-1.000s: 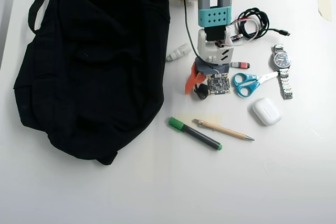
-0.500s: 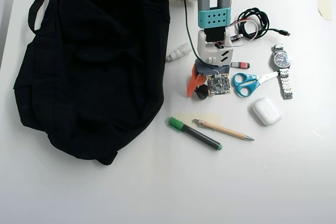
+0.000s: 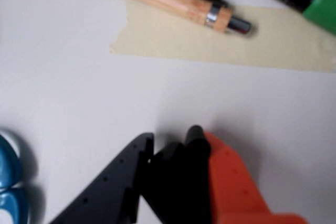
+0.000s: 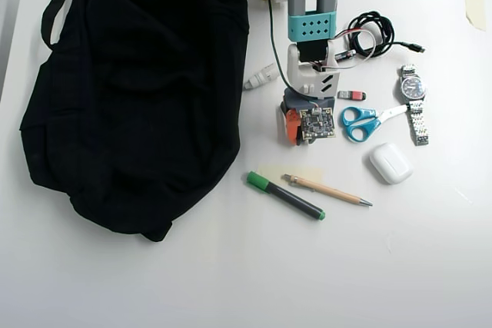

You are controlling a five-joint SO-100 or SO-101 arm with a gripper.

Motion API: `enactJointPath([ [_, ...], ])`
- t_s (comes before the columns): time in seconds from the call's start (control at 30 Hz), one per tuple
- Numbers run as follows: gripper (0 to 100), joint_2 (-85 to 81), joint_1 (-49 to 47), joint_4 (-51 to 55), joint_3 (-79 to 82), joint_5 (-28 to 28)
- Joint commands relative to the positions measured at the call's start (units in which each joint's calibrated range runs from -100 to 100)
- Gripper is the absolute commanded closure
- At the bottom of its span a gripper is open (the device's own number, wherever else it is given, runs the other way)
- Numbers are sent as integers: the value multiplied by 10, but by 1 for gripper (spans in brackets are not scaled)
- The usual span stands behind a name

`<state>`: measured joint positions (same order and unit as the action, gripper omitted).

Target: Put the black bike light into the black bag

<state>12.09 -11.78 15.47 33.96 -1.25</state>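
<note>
In the wrist view the black bike light [image 3: 177,178] sits pinched between the black finger [image 3: 123,174] and the orange finger [image 3: 231,182], resting on the white table. My gripper [image 3: 176,146] is shut on it. Seen from overhead, the gripper [image 4: 293,136] points down at the table just right of the black bag [image 4: 131,90], and the arm hides most of the light there. The bag lies flat and fills the left half of the table, with its strap at the upper left.
A green-and-black marker [image 4: 285,195] and a wooden pen [image 4: 327,189] lie just in front of the gripper on a strip of tape [image 3: 273,40]. Blue scissors [image 4: 360,123], a white earbud case [image 4: 390,163], a watch [image 4: 414,101], a coiled cable [image 4: 373,32] and a grey-white cylinder [image 4: 261,77] surround the arm.
The orange finger swung in from the left and shut against the bike light, which was visible beside it before. The arm stayed in place.
</note>
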Motion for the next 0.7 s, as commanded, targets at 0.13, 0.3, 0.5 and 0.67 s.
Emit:
enactJointPath([
  [0.13,98,-16,-1,-9,-4,8],
  [0.3,98,-35,3,-3,-9,8],
  [0.5,98,-109,4,89,-13,2],
  [0.67,98,-172,8,148,-15,1],
])
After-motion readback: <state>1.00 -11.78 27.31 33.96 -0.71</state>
